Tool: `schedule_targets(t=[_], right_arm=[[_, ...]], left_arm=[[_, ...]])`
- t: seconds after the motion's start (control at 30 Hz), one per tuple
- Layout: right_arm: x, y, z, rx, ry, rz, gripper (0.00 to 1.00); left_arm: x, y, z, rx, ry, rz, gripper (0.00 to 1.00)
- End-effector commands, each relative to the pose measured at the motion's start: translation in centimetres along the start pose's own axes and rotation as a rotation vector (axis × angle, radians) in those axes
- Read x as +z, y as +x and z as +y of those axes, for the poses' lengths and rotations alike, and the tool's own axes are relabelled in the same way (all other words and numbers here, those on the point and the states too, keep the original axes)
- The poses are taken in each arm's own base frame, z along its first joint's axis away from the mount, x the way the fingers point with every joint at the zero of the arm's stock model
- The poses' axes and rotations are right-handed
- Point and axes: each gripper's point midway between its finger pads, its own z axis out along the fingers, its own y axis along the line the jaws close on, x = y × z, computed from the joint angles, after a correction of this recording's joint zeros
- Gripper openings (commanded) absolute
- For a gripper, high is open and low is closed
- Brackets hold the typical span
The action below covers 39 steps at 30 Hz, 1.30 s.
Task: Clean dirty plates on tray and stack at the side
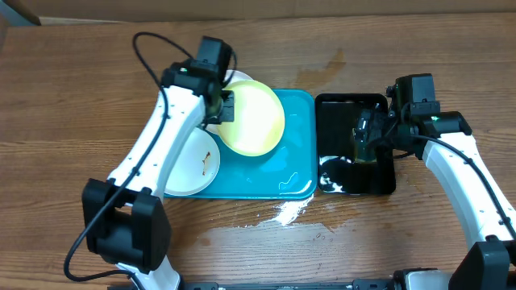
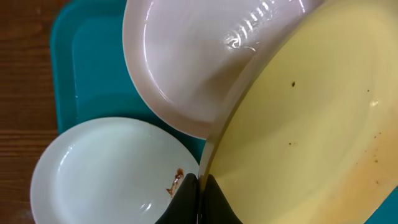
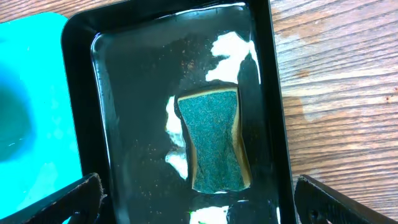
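Observation:
My left gripper (image 2: 200, 196) is shut on the rim of the lime-green plate (image 1: 251, 118), which it holds tilted over the turquoise tray (image 1: 298, 161). In the left wrist view the plate's yellowish face (image 2: 311, 124) carries small brown specks. A white plate (image 1: 189, 161) with a brown smear lies at the tray's left; the smear shows by my fingers (image 2: 174, 183). Another white plate (image 2: 186, 62) lies behind, mostly hidden in the overhead view. My right gripper (image 3: 199, 199) is open wide over a green-topped sponge (image 3: 214, 140) in the black tray (image 1: 355, 145).
Light glares off water in the black tray (image 3: 230, 46) and on the wooden table in front of the turquoise tray. A wet patch marks the table behind the trays (image 1: 326, 64). A cable loops by the left arm (image 1: 145, 48).

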Motion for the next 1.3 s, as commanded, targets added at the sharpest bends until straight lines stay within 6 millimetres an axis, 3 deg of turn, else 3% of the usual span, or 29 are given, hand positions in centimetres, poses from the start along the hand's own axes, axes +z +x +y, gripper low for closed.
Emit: schedule_targets(t=[0.0,0.27,0.47,0.7,1.07,1.27], right_arm=[[0.0,-0.3,0.1,0.002,-0.006,-0.004,1.00],[0.0,-0.3,0.1,0.002,-0.006,-0.004,1.00],[0.0,-0.3,0.1,0.002,-0.006,-0.004,1.00],[0.0,-0.3,0.1,0.002,-0.006,-0.004,1.00],[0.0,-0.3,0.1,0.002,-0.006,-0.004,1.00],[0.0,-0.3,0.1,0.002,-0.006,-0.004,1.00]], left_arm=[[-2.3,-2.1,-0.2,0.074,-0.147,-0.125,0.04],[-5.2,-2.9,-2.9,0.191,-0.359,-0.294,0.04],[-9.4,-3.6,-4.9,0.252,-0.572,-0.494,0.04],[-13.5,-2.6,-8.0,0.292,-0.702,-0.670,0.04],[-14.0,-1.9,-9.4,0.310,-0.681,-0.692,0.04],[-15.4,-1.5,-10.3,0.252,-0.686,-0.775,0.04]])
